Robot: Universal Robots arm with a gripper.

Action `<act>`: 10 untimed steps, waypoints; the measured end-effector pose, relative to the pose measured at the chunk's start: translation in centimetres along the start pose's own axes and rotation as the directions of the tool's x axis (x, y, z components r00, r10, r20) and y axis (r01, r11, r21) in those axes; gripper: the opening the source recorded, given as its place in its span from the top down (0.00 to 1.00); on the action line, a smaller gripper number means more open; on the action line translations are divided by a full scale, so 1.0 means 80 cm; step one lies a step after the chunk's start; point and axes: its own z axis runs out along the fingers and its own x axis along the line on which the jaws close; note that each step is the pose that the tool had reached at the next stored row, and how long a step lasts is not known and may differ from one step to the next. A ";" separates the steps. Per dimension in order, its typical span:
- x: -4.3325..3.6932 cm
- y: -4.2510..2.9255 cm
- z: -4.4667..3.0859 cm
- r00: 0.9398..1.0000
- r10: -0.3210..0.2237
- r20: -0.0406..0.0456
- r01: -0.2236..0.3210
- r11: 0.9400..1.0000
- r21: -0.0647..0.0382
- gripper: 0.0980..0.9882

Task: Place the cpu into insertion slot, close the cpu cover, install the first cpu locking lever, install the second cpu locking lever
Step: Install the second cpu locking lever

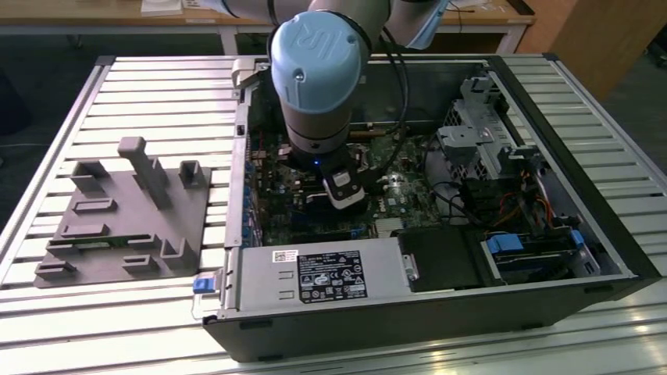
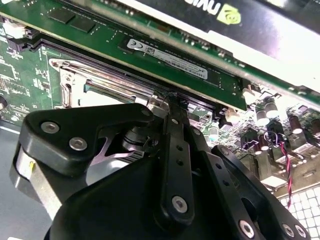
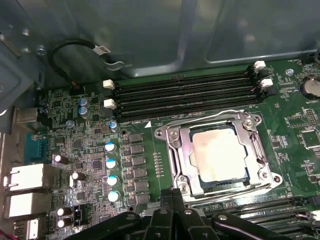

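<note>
In the first wrist view the cpu [image 3: 218,153], pale silver-beige, lies flat in the insertion slot [image 3: 222,178] on the green board. The silvery cpu cover [image 3: 176,150] is down over it, with the chip showing through its window. Thin wire levers run along two sides of the frame; whether they are latched I cannot tell. My gripper [image 3: 172,196] hovers just off the socket's edge, fingers together with nothing visible between them. In the second wrist view the gripper [image 2: 170,100] points at the socket frame [image 2: 95,80]. In the exterior view the gripper [image 1: 344,195] is low inside the open computer case.
Long black memory slots [image 3: 185,92] run beside the socket, and capacitors [image 3: 112,165] stand on its other side. A memory stick [image 2: 170,57] and a graphics card [image 2: 240,20] lie close to the fingers. A grey fixture plate [image 1: 115,219] sits at the exterior view's left.
</note>
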 end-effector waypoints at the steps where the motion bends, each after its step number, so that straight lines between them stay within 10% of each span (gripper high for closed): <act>1: 0.000 0.0001 -0.0001 1.000 0.000 0.000 0.000 1.000 0.001 0.99; 10: 0.000 0.0049 -0.0116 1.000 0.000 0.001 0.000 1.000 0.006 0.99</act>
